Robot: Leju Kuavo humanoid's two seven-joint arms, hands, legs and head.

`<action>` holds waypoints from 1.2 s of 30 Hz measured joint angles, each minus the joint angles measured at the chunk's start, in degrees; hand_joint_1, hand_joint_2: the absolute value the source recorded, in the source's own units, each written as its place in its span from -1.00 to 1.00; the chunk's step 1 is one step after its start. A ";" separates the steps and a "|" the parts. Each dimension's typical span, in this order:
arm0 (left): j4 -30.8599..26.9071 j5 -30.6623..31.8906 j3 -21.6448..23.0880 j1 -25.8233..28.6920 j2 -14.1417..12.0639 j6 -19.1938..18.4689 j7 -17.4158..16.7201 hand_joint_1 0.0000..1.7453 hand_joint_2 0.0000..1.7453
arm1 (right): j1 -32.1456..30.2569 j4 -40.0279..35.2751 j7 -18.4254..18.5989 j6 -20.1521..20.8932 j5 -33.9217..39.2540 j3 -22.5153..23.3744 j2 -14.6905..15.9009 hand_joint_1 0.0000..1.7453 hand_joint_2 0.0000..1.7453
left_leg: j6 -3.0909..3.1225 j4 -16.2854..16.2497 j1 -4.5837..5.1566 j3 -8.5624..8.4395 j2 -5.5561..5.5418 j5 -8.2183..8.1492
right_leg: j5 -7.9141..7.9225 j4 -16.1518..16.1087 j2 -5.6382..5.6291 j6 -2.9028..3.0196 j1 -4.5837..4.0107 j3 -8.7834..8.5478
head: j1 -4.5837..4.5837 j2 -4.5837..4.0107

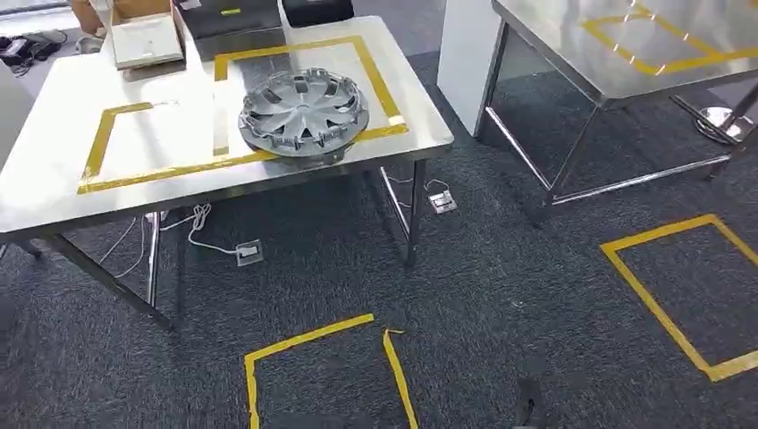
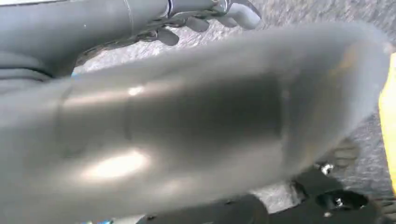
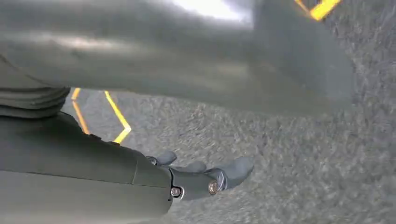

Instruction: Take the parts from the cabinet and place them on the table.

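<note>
Hubcap on table, apart from robot hand.

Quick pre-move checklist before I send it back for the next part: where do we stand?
1. Hubcap on the table: ok, lying by the yellow tape.
2. Left hand free: ok, fingers over carpet, nothing in them.
3. Right hand free: ok, fingers apart, holding nothing.
4. Room left on the table for more: ok, the taped area left of the hubcap is bare.
5. Cabinet location: cannot tell.
6. Floor path: ok, open carpet ahead; cables hang under the table.
</note>
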State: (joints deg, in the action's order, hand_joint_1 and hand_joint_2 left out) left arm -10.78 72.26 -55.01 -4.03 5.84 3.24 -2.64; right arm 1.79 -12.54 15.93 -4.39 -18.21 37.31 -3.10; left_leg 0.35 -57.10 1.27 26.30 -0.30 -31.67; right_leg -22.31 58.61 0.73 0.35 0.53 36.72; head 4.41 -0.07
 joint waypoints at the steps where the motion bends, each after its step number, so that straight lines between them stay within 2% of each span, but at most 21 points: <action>1: -0.02 0.00 0.00 -0.13 -0.07 0.13 0.37 -1.00 -1.00 | 0.03 0.15 -1.64 1.29 -1.95 0.00 -0.22 -1.00 -1.00 | 0.59 0.06 0.18 0.34 0.05 0.49 | 0.66 -0.40 -0.02 -0.48 0.11 0.04 | 0.07 0.00; 2: 0.06 0.00 0.00 -0.11 0.07 0.24 0.56 -1.00 -1.00 | 0.00 0.30 -3.07 2.20 -3.72 0.00 -0.26 -1.00 -1.00 | 1.14 0.90 -0.44 0.72 0.23 1.80 | 0.98 -0.34 -0.14 -0.87 -0.07 0.32 | -0.08 0.00; 3: 0.07 0.00 0.00 -0.26 0.11 0.31 0.85 -1.00 -1.00 | 0.06 0.52 -4.40 3.05 -5.53 -0.15 -0.33 -1.00 -1.00 | 1.39 0.94 -0.44 1.45 0.44 2.53 | -1.16 0.63 -0.43 -1.09 0.03 0.94 | -0.13 0.00; 5: 0.04 0.11 0.00 -0.34 0.24 0.44 1.03 -1.00 -1.00 | 0.23 0.59 -6.87 4.54 -9.18 -1.42 -0.41 -1.00 -1.00 | 1.79 0.83 -0.50 3.40 0.46 4.00 | -8.85 7.20 -0.51 -1.51 0.15 2.78 | 0.26 0.00; 6: 0.04 0.13 0.00 -0.36 0.41 0.48 1.03 -1.00 -1.00 | 0.53 0.61 -7.81 5.02 -10.61 -2.16 -0.41 -1.00 1.00 | 1.81 0.75 -0.49 4.42 0.59 4.73 | -11.77 11.73 -0.50 -1.76 0.20 3.71 | 0.24 0.00; 7: 0.04 0.20 0.00 -0.47 0.55 0.68 1.09 -1.00 -1.00 | 0.86 0.61 -8.39 5.55 -11.65 -2.91 -0.55 -1.00 1.00 | 1.75 0.58 -0.49 5.27 0.74 5.50 | -12.99 15.43 -0.52 -1.94 0.19 4.14 | 0.26 0.00; 9: 0.07 0.48 0.00 -0.86 0.96 0.96 1.11 -1.00 -1.00 | 1.41 0.72 -8.85 6.12 -12.94 -4.33 -0.81 -1.00 1.00 | 1.51 -0.02 -0.58 7.50 0.90 6.91 | -10.10 16.45 -0.51 -2.13 0.35 2.17 | 0.37 0.00; 11: 0.07 1.16 0.00 -1.21 1.38 0.98 1.07 -1.00 -1.00 | 1.75 0.87 -8.45 6.27 -13.87 -5.38 -1.03 -1.00 1.00 | 1.04 -0.91 -0.80 9.73 0.89 7.94 | -6.63 9.05 -0.51 -2.25 0.48 -4.06 | 1.43 0.00; 13: 0.02 1.70 0.07 -1.39 1.72 1.07 0.65 -1.00 -1.00 | 1.99 0.90 -7.62 6.07 -14.51 -6.34 -1.29 -1.00 1.00 | 0.25 -1.97 -0.71 11.13 0.86 8.69 | -10.36 -0.93 -0.70 -1.68 0.07 -10.31 | 3.40 0.00; 17: 0.02 1.68 0.11 -1.07 2.05 1.53 0.22 -1.00 -1.00 | 1.19 1.31 -3.23 5.44 -14.88 -7.32 -1.46 -1.00 1.00 | -1.17 -1.19 -0.81 11.19 0.76 10.77 | -8.59 -0.76 -0.73 0.41 -0.10 -8.72 | 4.70 0.02; 18: 0.04 1.64 0.11 -0.82 2.03 1.62 0.20 -1.00 -1.00 | 1.25 1.42 -2.26 5.39 -15.01 -7.39 -1.55 -1.00 1.00 | -1.54 -1.88 -1.10 11.62 0.50 9.22 | -7.90 -0.85 -0.43 0.99 0.15 -8.21 | 4.70 0.02; 19: 0.07 1.62 0.11 -0.57 2.05 1.64 -0.18 -1.00 -1.00 | 1.19 1.42 -0.95 5.28 -15.14 -7.41 -1.55 -1.00 1.00 | -1.97 -4.08 -1.13 12.38 0.43 5.84 | -7.34 -0.85 -0.50 1.44 0.20 -7.56 | 4.72 0.02; 21: 0.07 1.55 0.11 -0.32 2.03 1.62 -0.92 -1.00 -1.00 | 0.92 1.44 1.15 5.00 -15.18 -7.43 -1.53 -1.00 1.00 | -2.60 -12.44 -1.46 14.76 0.44 -0.54 | -6.24 -0.77 -0.45 1.53 0.16 -6.18 | 4.68 0.02; 23: 0.07 1.27 0.11 -0.14 1.94 1.46 -1.70 -1.00 -1.00 | 0.67 1.44 2.69 4.72 -14.73 -7.43 -1.42 -1.00 1.00 | -2.87 -18.53 -1.54 15.27 0.45 -2.34 | -5.14 -0.67 -0.34 1.30 0.16 -4.69 | 4.83 0.02; 24: 0.07 1.11 0.11 -0.08 1.86 1.40 -2.04 -1.00 -1.00 | 0.55 1.44 2.85 4.63 -14.62 -7.43 -1.40 -1.00 1.00 | -2.88 -18.02 -1.62 13.90 0.45 -1.04 | -4.61 -0.61 -0.26 1.16 0.18 -4.12 | 4.92 0.02; 26: 0.07 1.09 0.09 -0.02 1.62 1.29 -2.60 -1.00 -1.00 | 0.44 1.44 2.35 4.52 -14.27 -7.43 -1.40 -1.00 1.00 | -2.72 -10.05 -1.76 7.71 0.45 2.63 | -3.68 -0.44 -0.29 0.72 0.31 -2.90 | 5.42 0.02; 27: 0.04 1.05 0.09 -0.04 1.51 1.29 -2.60 -1.00 -1.00 | 0.44 1.44 2.01 4.54 -14.27 -7.43 -1.40 -1.00 1.00 | -2.60 -4.51 -1.78 3.83 0.42 3.31 | -3.37 -0.34 -0.29 0.41 0.35 -2.61 | 5.75 0.02; 28: 0.07 1.03 0.09 -0.14 1.53 1.29 -2.60 -1.00 -1.00 | 0.34 1.44 1.31 4.56 -14.35 -7.43 -1.33 -1.00 1.00 | -2.40 -0.92 -1.61 1.68 0.24 1.31 | -3.04 -0.34 -0.27 -0.04 0.22 -2.21 | 5.99 0.02; 32: 0.07 0.96 0.09 0.08 1.46 1.51 -1.73 -1.00 -1.00 | 0.36 1.44 -1.31 5.15 -14.81 -7.43 -1.20 -1.00 1.00 | -0.51 -0.45 -1.09 2.79 0.05 2.29 | -1.52 -0.47 -0.30 -1.50 0.29 -1.99 | 6.01 0.02; 33: 0.07 0.98 0.09 0.02 1.49 1.57 -1.31 -1.00 -1.00 | 0.36 1.51 -1.83 5.26 -14.94 -7.43 -1.18 -1.00 1.00 | 0.34 -0.23 -1.40 3.05 0.36 2.85 | -2.51 0.15 -0.36 -1.79 0.57 -1.77 | 5.71 0.02; 36: 0.07 1.22 0.09 -0.25 1.62 1.64 0.00 -1.00 -1.00 | 0.56 1.55 -2.68 5.09 -16.04 -7.65 -1.40 -1.00 1.00 | 1.43 -0.31 -1.18 5.11 0.50 4.48 | -11.77 9.95 -0.48 -2.26 0.48 1.64 | 6.19 0.02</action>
State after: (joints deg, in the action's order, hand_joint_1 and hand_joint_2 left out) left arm -10.71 73.48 -54.93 -4.27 7.45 4.87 -2.64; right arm 2.35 -10.99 13.25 0.70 -34.25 29.66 -4.50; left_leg 1.77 -57.41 0.09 31.40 0.20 -27.19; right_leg -34.08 68.56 0.25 -1.91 1.02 38.36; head 10.60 -0.04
